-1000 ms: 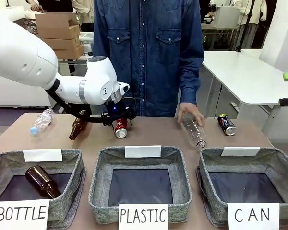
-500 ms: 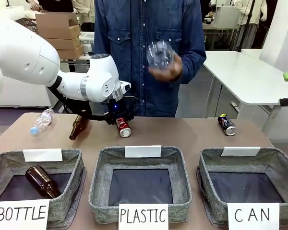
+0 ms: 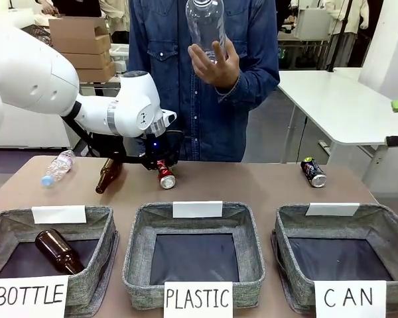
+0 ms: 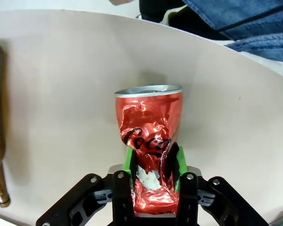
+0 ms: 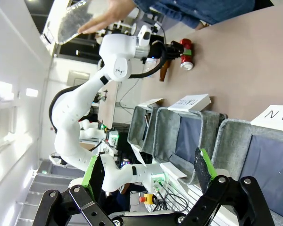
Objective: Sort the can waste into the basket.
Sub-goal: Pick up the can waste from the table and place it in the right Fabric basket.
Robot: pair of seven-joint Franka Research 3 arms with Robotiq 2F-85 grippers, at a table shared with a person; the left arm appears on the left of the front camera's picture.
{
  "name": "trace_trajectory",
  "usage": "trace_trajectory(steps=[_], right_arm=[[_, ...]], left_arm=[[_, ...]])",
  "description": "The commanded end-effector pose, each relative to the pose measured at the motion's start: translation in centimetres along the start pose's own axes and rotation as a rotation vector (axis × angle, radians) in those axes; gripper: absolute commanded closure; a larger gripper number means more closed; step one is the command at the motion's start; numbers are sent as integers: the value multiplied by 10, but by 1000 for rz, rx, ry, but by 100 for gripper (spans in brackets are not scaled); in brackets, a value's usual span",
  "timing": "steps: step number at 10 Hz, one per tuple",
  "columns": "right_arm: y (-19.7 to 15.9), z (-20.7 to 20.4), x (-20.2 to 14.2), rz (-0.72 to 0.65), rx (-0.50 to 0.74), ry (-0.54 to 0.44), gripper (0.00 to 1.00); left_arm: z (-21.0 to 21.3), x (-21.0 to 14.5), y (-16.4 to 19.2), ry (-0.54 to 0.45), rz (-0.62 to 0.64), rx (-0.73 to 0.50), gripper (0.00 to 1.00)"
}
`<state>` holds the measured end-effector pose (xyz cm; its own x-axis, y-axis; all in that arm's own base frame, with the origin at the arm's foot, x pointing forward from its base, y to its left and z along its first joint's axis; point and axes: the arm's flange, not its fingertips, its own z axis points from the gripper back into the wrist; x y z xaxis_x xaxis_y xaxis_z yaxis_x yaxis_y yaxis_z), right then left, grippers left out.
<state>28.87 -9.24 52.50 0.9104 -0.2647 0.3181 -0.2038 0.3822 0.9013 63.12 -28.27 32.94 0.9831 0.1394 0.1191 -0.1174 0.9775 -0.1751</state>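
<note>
Right now we are seeing the left jaws clamping down on the crushed red can (image 4: 150, 155), their green pads (image 4: 128, 160) pressing into the dented lower half from both sides while the silver top is pointing away from the wrist. From the front, this crushed red can (image 3: 166, 176) is sitting low over the bench (image 3: 239, 189) at the far side, behind the PLASTIC basket (image 3: 136, 255) and just beside a brown bottle (image 3: 107, 175) that is lying on its side; we cannot tell whether the can is resting on the surface or hanging just above it. The right jaws are standing wide apart, with nothing between their pads (image 5: 202, 165). The black can (image 3: 313, 172) is lying on the bench at the far right, just behind the CAN basket (image 3: 385, 222), whose dark bottom is showing bare. Across from us, a person's hand (image 3: 215, 66) is holding a clear plastic bottle (image 3: 205, 26) upright at chest height. Another clear bottle (image 3: 57, 167) is lying at the far left, and a second brown bottle (image 3: 56, 250) is lying inside the BOTTLE basket (image 3: 103, 228).
</note>
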Motion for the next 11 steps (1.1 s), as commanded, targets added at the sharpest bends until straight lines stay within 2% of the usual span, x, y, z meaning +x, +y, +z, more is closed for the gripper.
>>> trace_trajectory(steps=[1, 4, 6, 7, 8, 9, 10, 11], right_arm=[[0, -1, 3, 26, 23, -13, 0], [0, -1, 3, 26, 23, -13, 0], [0, -1, 3, 26, 23, -13, 0], [0, -1, 3, 26, 23, -13, 0], [0, -1, 3, 26, 23, -13, 0], [0, -1, 3, 26, 23, -13, 0], [0, -1, 3, 26, 23, -13, 0], [0, -1, 3, 26, 23, -13, 0]], left_arm=[[33, 5, 31, 36, -83, -15, 100], [133, -23, 125, -11, -239, -138, 100], [219, -75, 202, -113, -254, -159, 100], [250, -107, 225, -132, -336, -227, 100], [274, -143, 238, -93, -502, -286, 100], [293, -184, 242, -44, -809, -315, 100], [303, -216, 239, -9, -1108, -282, 100], [309, -242, 242, 7, -1367, -200, 100]])
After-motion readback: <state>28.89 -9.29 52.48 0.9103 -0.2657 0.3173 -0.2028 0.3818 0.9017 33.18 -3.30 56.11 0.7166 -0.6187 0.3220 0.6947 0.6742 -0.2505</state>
